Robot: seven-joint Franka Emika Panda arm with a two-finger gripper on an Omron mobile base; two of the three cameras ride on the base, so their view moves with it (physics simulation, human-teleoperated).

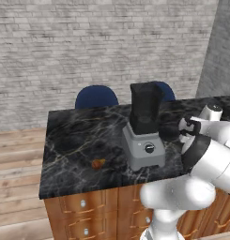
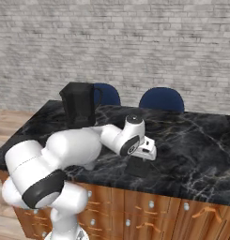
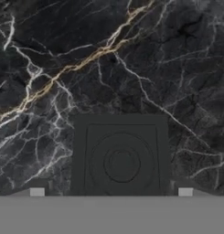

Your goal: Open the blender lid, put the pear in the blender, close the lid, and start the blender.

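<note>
Blender lid (image 3: 120,157), flat black square with ringed circles, is lying on the counter (image 3: 63,68) between the gripper (image 3: 111,192)'s wide-apart fingers; the pear (image 1: 97,163) is showing at 8 o'clock from the blender (image 1: 143,126).

Claw (image 3: 111,192) low, pointing down, jaws wide apart.

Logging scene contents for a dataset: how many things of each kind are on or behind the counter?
Blender: 1
Blender lid, flat on the counter: 1
Pear: 1
Blue chairs: 2
Total: 5
</note>
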